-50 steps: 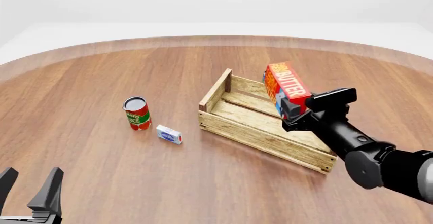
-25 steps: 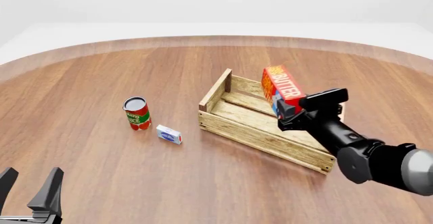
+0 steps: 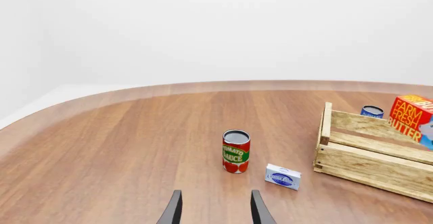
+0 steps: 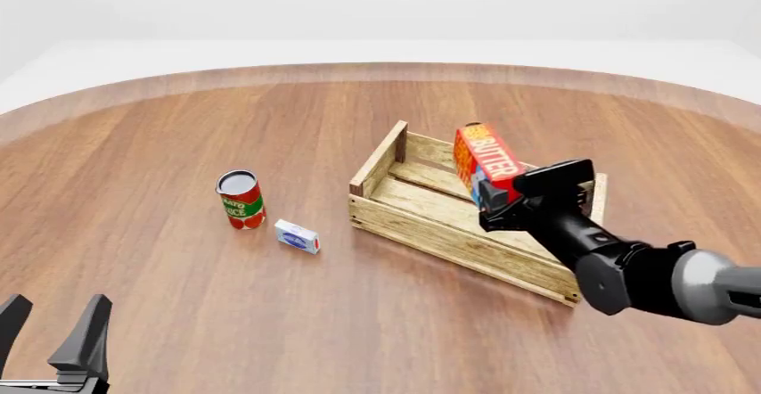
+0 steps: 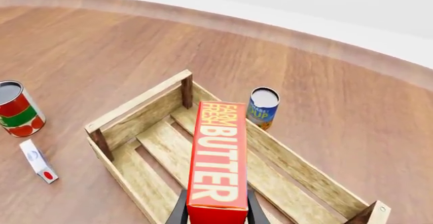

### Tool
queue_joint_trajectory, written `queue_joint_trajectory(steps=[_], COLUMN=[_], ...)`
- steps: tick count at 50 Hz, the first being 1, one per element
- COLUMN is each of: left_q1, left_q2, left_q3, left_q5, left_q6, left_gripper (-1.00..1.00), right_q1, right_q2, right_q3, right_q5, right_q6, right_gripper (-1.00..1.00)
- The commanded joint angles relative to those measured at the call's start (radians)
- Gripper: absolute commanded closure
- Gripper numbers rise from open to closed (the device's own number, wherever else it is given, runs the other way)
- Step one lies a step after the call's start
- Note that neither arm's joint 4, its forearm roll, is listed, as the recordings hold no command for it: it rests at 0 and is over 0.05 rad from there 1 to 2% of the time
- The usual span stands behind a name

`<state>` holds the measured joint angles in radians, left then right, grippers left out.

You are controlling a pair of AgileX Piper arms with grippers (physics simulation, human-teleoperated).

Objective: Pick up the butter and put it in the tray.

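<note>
The butter, a red carton with orange lettered face, hangs tilted over the inside of the tray, a light wooden slatted crate. My right gripper is shut on the carton's near end. In the right wrist view the butter runs lengthwise above the tray's slats, and the right gripper clamps it from both sides. My left gripper rests open and empty at the near left, far from both. The left wrist view shows the left gripper, the tray and the butter.
A tomato sauce can stands left of the tray, with a small white-and-blue box lying beside it. A blue soup can stands just beyond the tray's far wall. The round wooden table's edge curves behind.
My right gripper has carried the butter leftward and lower, from above the tray's right part to over its middle. The left arm has not moved.
</note>
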<state>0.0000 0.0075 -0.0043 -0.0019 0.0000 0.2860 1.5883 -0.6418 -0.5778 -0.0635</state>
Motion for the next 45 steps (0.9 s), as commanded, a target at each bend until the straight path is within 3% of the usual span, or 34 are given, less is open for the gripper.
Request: queue_joint_trajectory(steps=[1,45], left_q1=[0.0,0.0], left_q2=[0.0,0.0], left_q3=[0.0,0.0], left_q5=[0.0,0.0], left_q6=[0.0,0.0], left_gripper=[-1.0,-1.0], right_q1=[-0.006,-0.004], right_q2=[0.025,0.142], right_q3=[-0.03,-0.089], right_q5=[-0.015,-0.024], right_q6=[0.019,0.028], right_gripper=[1.0,1.0])
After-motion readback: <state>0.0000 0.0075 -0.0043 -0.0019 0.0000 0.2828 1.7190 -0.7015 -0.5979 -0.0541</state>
